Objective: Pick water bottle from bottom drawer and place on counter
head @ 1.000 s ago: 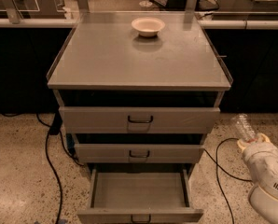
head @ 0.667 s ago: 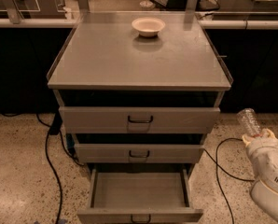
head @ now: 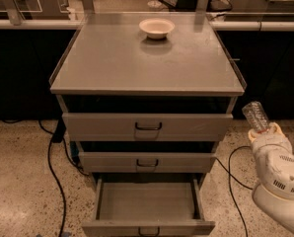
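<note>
The clear ribbed water bottle [head: 255,115] stands tilted in the air at the right, beside the cabinet's right edge and just below the level of the counter [head: 112,58]. My gripper [head: 263,131] is shut on the bottle's lower end, with the white arm behind it at the lower right. The bottom drawer [head: 146,201] is pulled open at the foot of the cabinet, and its tray shows nothing inside.
A white bowl [head: 157,27] sits at the back middle of the counter. Two wider grey drawers [head: 147,126] are pushed in above the bottom one. Black cables [head: 53,167] run over the speckled floor on both sides. A long white-edged bench [head: 28,23] crosses behind.
The arm has risen with the water bottle, from beside the middle drawer up to beside the top drawer, and shifted slightly left toward the cabinet.
</note>
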Controlling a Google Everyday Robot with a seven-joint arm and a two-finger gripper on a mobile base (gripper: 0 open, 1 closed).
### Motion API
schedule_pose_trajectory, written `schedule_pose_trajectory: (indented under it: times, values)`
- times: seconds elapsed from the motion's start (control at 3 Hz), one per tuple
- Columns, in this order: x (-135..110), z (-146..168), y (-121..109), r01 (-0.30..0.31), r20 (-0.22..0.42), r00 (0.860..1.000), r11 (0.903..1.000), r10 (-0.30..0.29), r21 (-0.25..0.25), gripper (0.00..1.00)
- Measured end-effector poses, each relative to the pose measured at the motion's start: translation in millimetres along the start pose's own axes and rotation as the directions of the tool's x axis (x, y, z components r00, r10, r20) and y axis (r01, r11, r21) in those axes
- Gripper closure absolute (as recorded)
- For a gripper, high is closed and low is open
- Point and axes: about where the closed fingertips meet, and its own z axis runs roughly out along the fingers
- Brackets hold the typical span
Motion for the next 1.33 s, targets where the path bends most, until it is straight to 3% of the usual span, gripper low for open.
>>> schedule_pose_trajectory:
  times: [0.67,1.0,1.33]
  values:
    - [-5,0,-4,-0.001,0.011,1.0,0.9998,0.0,0.022,1.0]
    - [-23,-7,-16,-0.009,0.048,0.999,0.9969,0.006,0.079,1.0]
    - [-64,-24,-38,-0.013,0.147,0.989,0.9811,-0.016,0.193,1.0]
